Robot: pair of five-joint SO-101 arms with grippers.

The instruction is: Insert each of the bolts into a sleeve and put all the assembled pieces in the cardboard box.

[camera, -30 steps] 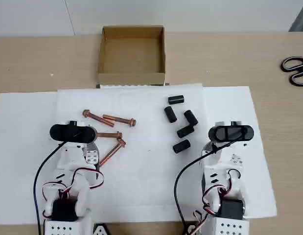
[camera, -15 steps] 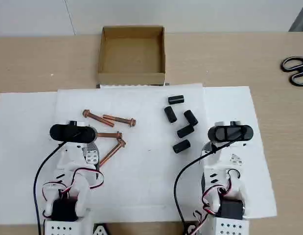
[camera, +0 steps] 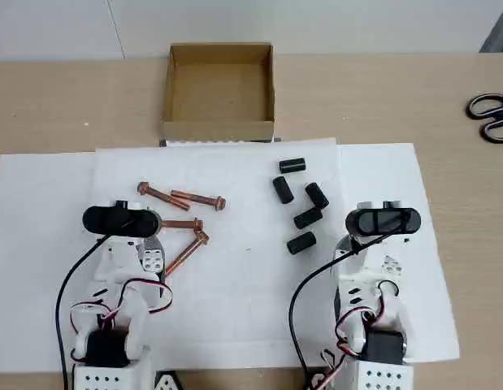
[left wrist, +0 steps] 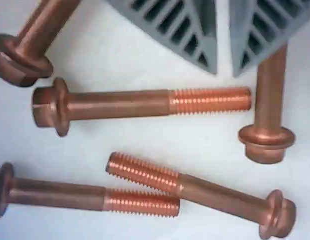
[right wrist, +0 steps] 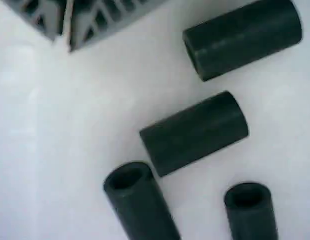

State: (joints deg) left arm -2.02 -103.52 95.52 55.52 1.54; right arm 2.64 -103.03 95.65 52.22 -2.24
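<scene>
Several copper bolts [camera: 182, 213] lie loose on the left half of the white sheet [camera: 235, 301]. Several black sleeves [camera: 301, 203] lie scattered on its right half. The cardboard box [camera: 166, 89] stands open beyond the sheet's far edge, with nothing inside. My left arm [camera: 121, 221] is beside the bolts. In the left wrist view my left gripper [left wrist: 224, 67] hangs shut and holding nothing above a bolt [left wrist: 139, 102]. My right arm [camera: 383, 221] is just right of the sleeves. Its gripper [right wrist: 65, 37] is shut on nothing near a sleeve [right wrist: 195, 132].
Black-handled scissors [camera: 491, 118] lie on the wooden table at the far right. The sheet's middle strip, between bolts and sleeves, is bare. Cables run from both arm bases at the near edge.
</scene>
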